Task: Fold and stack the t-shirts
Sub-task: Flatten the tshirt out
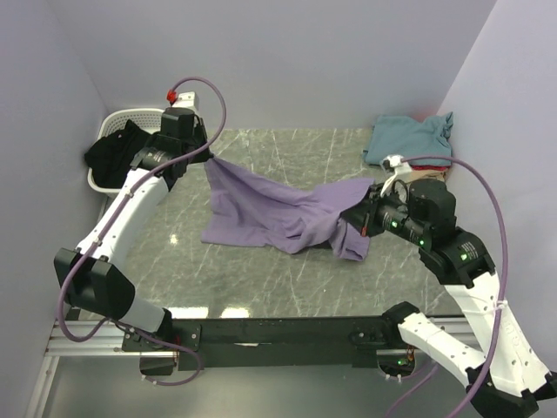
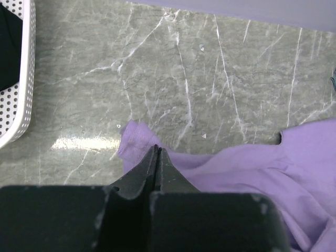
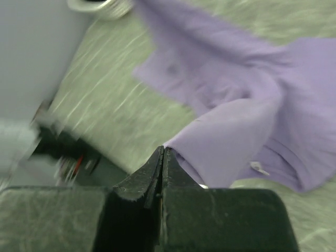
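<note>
Closest to the lens in each wrist view are that arm's own black jaws, pressed together with lavender cloth at their tips.

From the left: a white perforated basket point(image 1: 130, 113) holding a dark garment point(image 1: 117, 152) sits in the far left corner of the bench point(image 1: 287, 148). Just beside it, the left gripper point(image 1: 209, 157) is clenched on an upper corner of the lavender t-shirt point(image 1: 270, 213). The shirt's long axis runs left to right, strung from those jaws across to the right gripper point(image 1: 348, 212), which is clamped on a bunched fold at the opposite end. Its middle sags onto the bench. Beyond the right arm, a teal t-shirt point(image 1: 409, 138) lies folded in the far right corner, well apart.

Each arm holds its own end, so spreading the shirt flat likely depends on drawing the jaws apart along that axis.

Only the overhead view shows the full span and the sag. The left wrist view shows a small corner poking past the tips. The right wrist view is blurred, but it shows a pale label point(image 3: 255, 167) inside a fold.
</note>
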Tool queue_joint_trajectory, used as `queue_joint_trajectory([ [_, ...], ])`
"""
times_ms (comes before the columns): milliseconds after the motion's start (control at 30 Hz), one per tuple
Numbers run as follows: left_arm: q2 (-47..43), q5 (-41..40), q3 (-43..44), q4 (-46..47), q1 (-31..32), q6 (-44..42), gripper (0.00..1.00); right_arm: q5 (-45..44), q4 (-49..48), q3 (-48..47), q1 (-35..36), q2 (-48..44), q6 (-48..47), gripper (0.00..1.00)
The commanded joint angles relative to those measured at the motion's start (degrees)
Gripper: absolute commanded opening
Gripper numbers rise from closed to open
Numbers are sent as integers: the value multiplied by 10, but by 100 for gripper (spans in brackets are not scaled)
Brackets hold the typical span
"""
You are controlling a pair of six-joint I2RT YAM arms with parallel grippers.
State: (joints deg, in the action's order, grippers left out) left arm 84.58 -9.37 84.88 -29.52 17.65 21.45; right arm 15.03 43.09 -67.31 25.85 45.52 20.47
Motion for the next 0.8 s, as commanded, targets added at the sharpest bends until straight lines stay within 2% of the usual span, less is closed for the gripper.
queue_joint_trajectory([
  [0,5,6,5,19,-3,-7,1,214,9,12,2,-10,-34,0],
  [33,9,8,6,18,-3,-7,1,231,21,18,2,-3,-37,0],
  [100,16,11,9,17,-3,-7,1,233,35,52,1,14,-31,15],
  [167,19,15,9,19,-3,-6,1,173,39,86,1,25,-18,18],
  [233,23,18,10,18,-3,-7,1,135,36,102,1,31,11,58],
  [333,26,18,12,17,-3,-9,1,55,53,98,1,60,20,59],
  [367,27,18,13,17,-3,-9,1,-37,57,91,0,67,32,64],
  [467,29,19,11,17,-3,-9,1,-193,66,77,-1,76,84,76],
  [500,29,19,11,17,-3,-9,1,-261,54,79,-4,78,96,76],
  [533,30,20,9,18,-3,-9,1,-294,49,79,-9,84,101,76],
  [567,29,20,8,18,-3,-9,1,-314,41,86,-25,95,106,77],
  [633,31,21,10,17,-3,-11,1,-285,-8,96,-54,107,92,76],
  [700,31,19,10,17,-3,-11,1,-266,-58,113,-79,137,75,72],
  [767,31,21,11,17,-3,-11,1,-274,-62,114,-86,184,76,66],
])
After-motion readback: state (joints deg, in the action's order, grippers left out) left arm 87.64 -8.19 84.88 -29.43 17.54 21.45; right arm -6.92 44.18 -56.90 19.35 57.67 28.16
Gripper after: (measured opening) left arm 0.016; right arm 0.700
